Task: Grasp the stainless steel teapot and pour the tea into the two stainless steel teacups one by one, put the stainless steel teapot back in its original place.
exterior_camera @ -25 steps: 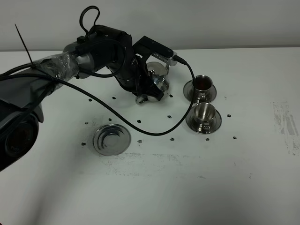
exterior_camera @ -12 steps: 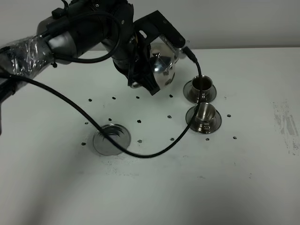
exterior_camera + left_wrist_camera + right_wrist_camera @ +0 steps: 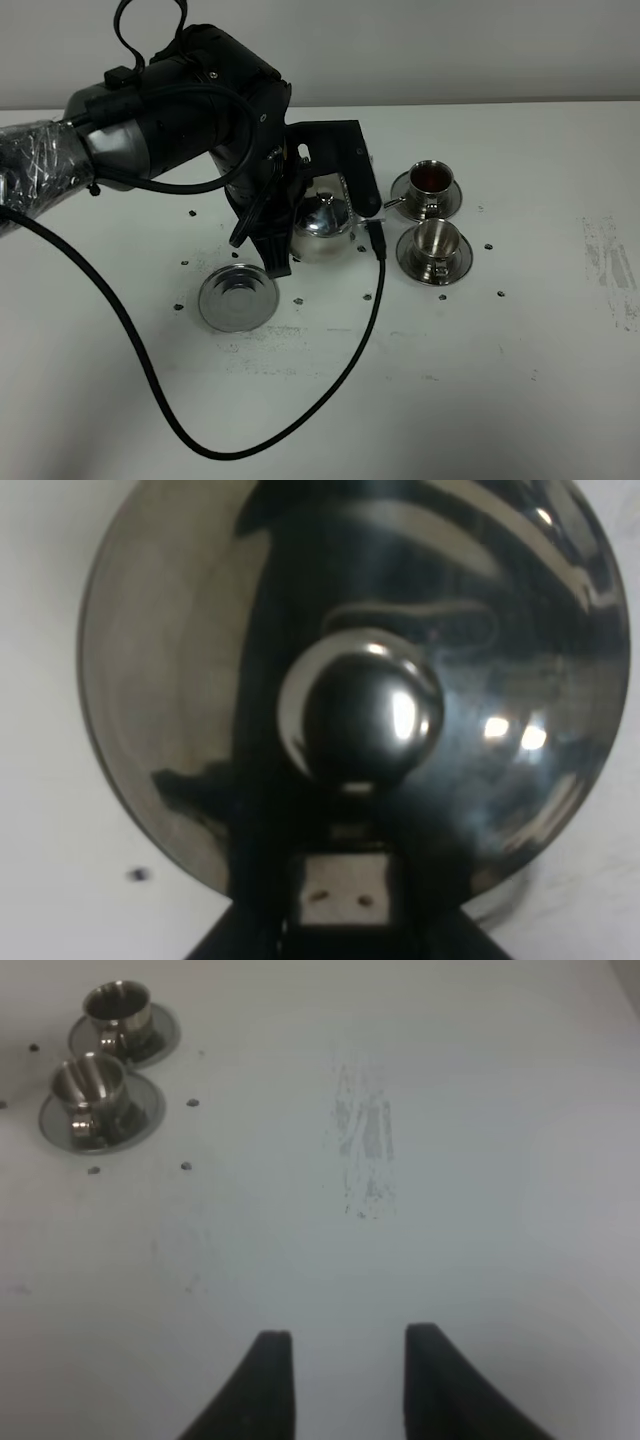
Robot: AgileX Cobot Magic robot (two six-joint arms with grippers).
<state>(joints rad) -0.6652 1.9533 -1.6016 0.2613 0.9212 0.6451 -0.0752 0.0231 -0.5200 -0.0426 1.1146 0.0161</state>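
My left gripper [image 3: 288, 228] is shut on the stainless steel teapot [image 3: 322, 222] by its handle side and holds it roughly upright, raised over the table. The teapot is between the large steel saucer [image 3: 238, 297] and the two teacups. The left wrist view looks straight down on the teapot's domed lid and knob [image 3: 365, 715]. The far teacup [image 3: 432, 178] holds dark tea. The near teacup [image 3: 437, 240] looks shiny inside. Both cups stand on small saucers and also show in the right wrist view, far [image 3: 117, 1005] and near [image 3: 90, 1085]. My right gripper [image 3: 345, 1380] is open and empty, away from the cups.
A black cable [image 3: 330, 360] loops from the left arm across the table in front of the large saucer. Small dark marks dot the white table [image 3: 500, 400] around the cups. A scuffed patch [image 3: 365, 1145] lies on the table's right side.
The teapot was raised and tilted beside the far cup. It has now come toward the front left, upright, beside the near cup and close to the large saucer.
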